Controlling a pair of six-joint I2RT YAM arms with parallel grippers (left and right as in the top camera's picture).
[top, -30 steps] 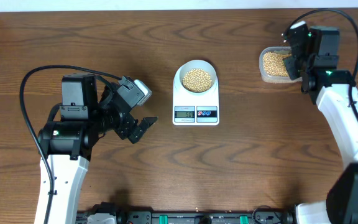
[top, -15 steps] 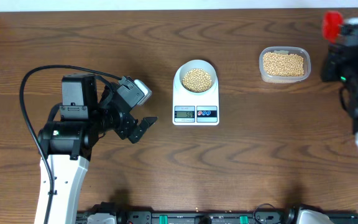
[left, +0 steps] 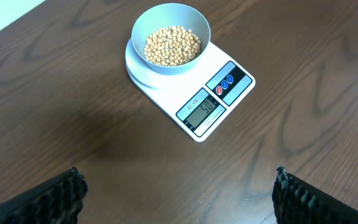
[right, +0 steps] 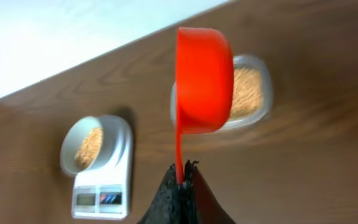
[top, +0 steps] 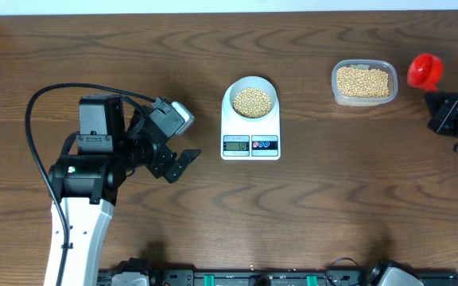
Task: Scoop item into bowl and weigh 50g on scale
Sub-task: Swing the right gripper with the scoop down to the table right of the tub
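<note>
The pale blue-white bowl sits on the white scale at table centre, part filled with tan beans. Bowl, beans and scale also show in the left wrist view, where the display reads about 50. My left gripper is open and empty, left of the scale; its fingers frame bare table. My right gripper at the far right edge is shut on the handle of a red scoop. In the right wrist view the fingers pinch the scoop handle.
A clear plastic tub of beans stands at the back right, just left of the scoop; it also shows in the right wrist view. The table's far edge meets a white wall. A bar with cables runs along the front edge.
My right arm has swung from over the tub out to the far right edge, carrying the red scoop. The left arm, bowl and scale have not moved.
</note>
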